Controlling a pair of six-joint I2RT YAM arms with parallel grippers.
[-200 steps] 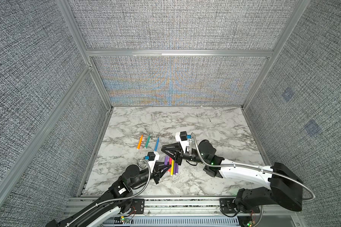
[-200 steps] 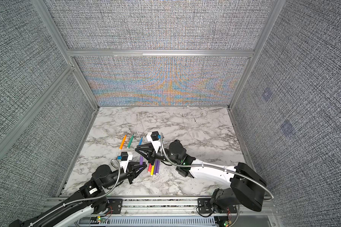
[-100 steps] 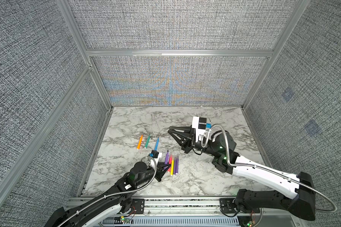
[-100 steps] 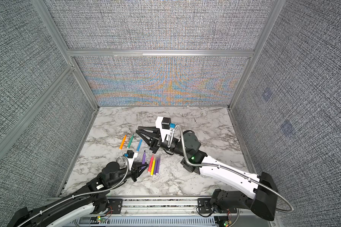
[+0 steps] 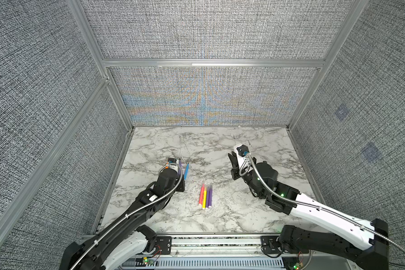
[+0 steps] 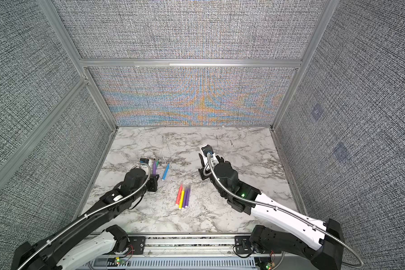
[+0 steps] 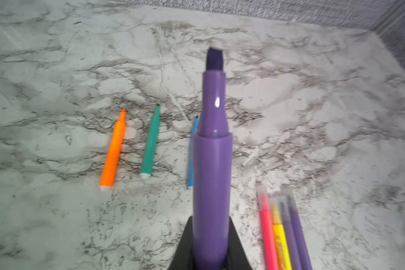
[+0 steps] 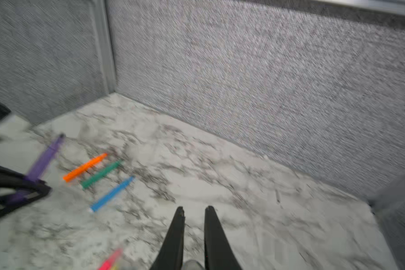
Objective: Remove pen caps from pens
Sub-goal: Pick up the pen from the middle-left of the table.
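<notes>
The left gripper (image 7: 209,247) is clamped on a purple pen (image 7: 212,163). The pen's cap is off and its dark tip is bare. On the tabletop (image 5: 222,222) past it lie an orange pen (image 7: 114,149), a green pen (image 7: 151,142) and a blue pen (image 6: 165,171), side by side with gaps between them and their tips bare. Near the middle, a red pen (image 5: 201,195), a yellow pen (image 5: 204,198) and two more purple pens (image 5: 209,196) lie tight together, with clear pen caps (image 7: 261,190) on their ends. The right gripper (image 8: 195,208) is over bare tabletop, well apart from the pens, with its fingers (image 8: 175,233) slightly apart. A small pale thing low between them is too blurry to name.
</notes>
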